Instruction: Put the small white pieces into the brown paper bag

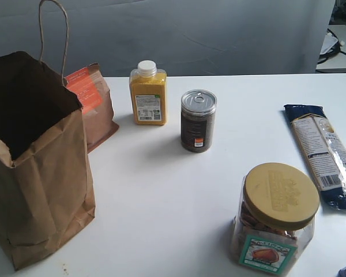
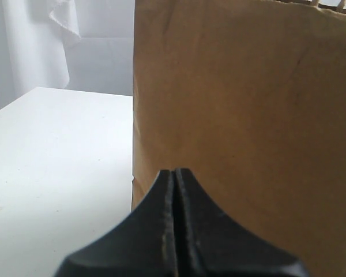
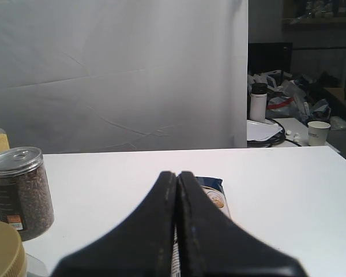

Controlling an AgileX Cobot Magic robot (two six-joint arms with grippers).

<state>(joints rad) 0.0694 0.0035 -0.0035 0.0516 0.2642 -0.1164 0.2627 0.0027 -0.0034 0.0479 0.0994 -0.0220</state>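
No sign of the small white pieces in any view; hidden or outside the frames, cannot tell which. Judged from the task alone: probably light, soft and easy to squash, so best pinched gently across the sides.

Brown paper bag (image 1: 43, 190) upright with mouth open at the left edge of the surface (image 1: 161, 196), close to the front corner. Thin paper, likely light and apt to slide or tip if nudged.

Left pincer (image 2: 174, 193) pressed together, holding nothing, just beside the bag's wall. Right pincer (image 3: 176, 193) likewise pressed together and empty, short of the pasta packet (image 3: 210, 196) toward the right edge.

Surface white, smooth, matte. Grey cloth backdrop (image 1: 219, 34) along the far edge; cluttered bench (image 3: 288, 130) beyond the right end.
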